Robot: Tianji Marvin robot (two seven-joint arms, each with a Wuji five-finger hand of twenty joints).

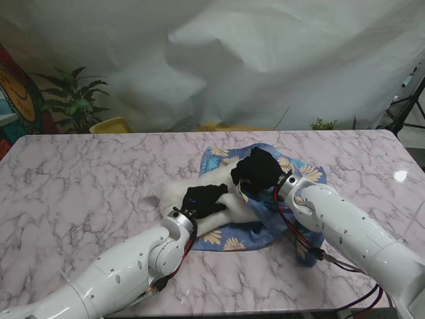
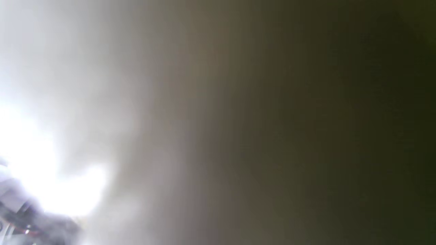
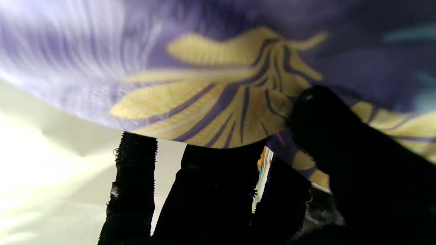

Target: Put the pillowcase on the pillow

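Two black-gloved robot hands meet mid-frame on the marble counter (image 1: pixel 80 179). Left robot hand (image 1: pixel 204 199) grips the white pillow (image 1: pixel 219 189), fingers nearly closed. Right robot hand (image 1: pixel 257 171) pinches the blue floral pillowcase (image 1: pixel 265 219) at its opening, pillow partly inside.

the pillowcase (image 1: pixel 265 199) lies right of centre in the frame on the table (image 1: pixel 80 193), with the pillow (image 1: pixel 199 189) partly inside it at centre. the left hand (image 1: pixel 204 199) rests on the pillow; the right hand (image 1: pixel 257 169) sits just upper right of it, on the pillowcase.
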